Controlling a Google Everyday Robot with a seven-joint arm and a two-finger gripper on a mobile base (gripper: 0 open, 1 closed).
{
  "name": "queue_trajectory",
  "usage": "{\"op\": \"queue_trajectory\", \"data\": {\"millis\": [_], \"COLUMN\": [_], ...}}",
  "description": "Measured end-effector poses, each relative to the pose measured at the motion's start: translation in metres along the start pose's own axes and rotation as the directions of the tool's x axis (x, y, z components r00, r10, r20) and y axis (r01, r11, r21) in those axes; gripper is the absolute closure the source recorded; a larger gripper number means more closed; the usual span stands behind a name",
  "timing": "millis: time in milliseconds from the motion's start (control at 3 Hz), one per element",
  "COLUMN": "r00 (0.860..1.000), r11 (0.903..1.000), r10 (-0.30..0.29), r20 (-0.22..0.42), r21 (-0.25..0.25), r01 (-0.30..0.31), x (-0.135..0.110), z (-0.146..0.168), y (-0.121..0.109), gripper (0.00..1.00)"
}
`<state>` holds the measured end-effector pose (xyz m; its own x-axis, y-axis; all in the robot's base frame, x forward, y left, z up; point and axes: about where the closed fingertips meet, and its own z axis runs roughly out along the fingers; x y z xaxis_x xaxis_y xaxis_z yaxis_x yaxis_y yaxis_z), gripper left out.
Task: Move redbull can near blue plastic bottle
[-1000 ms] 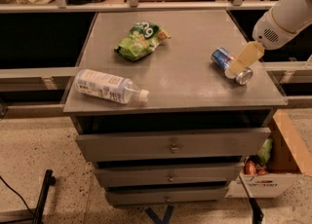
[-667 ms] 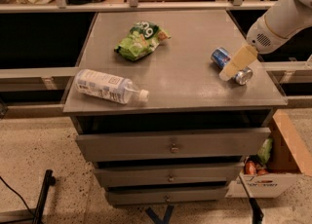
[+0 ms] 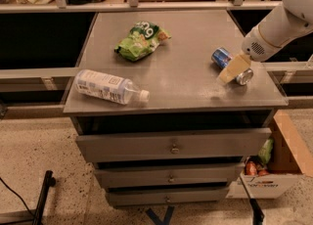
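The redbull can (image 3: 222,56) lies on its side at the right of the grey cabinet top (image 3: 186,87), with its blue end to the back left and its silver top (image 3: 245,76) to the front right. My gripper (image 3: 232,69) reaches in from the right on the white arm (image 3: 276,28) and sits right over the can's middle, covering it. The blue plastic bottle (image 3: 108,87) lies on its side near the front left edge, with its white cap pointing right. It is far from the can.
A green snack bag (image 3: 141,40) lies at the back middle of the top. The cabinet has drawers (image 3: 171,146) below. A cardboard box (image 3: 274,170) with items stands on the floor at the right. Shelving rails run behind and beside the cabinet.
My gripper has moved left and down, from higher above the can to lower over its middle. The can, bottle and bag have not moved.
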<state>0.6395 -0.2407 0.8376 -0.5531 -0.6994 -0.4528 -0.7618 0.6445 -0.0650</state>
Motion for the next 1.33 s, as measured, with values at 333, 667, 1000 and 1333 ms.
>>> {"op": "queue_trajectory", "data": {"millis": [333,667,1000,1333], "r00": [1.000,1.000,1.000,0.999], "r11": [1.0000,0.9999,0.9999,0.9987], "r10": [-0.001,-0.004,-0.013,-0.047], "r20": [-0.009,-0.021,-0.025,-0.014], "r21": [-0.007,-0.009,-0.010,-0.019], "r01": [0.001,0.004,0.013,0.046], "x": [0.003,0.006,0.003,-0.013], "z": [0.005,0.006,0.004,0.002], "y": [0.003,0.005,0.006,0.009], "gripper": [0.41,0.65,0.88,1.00]}}
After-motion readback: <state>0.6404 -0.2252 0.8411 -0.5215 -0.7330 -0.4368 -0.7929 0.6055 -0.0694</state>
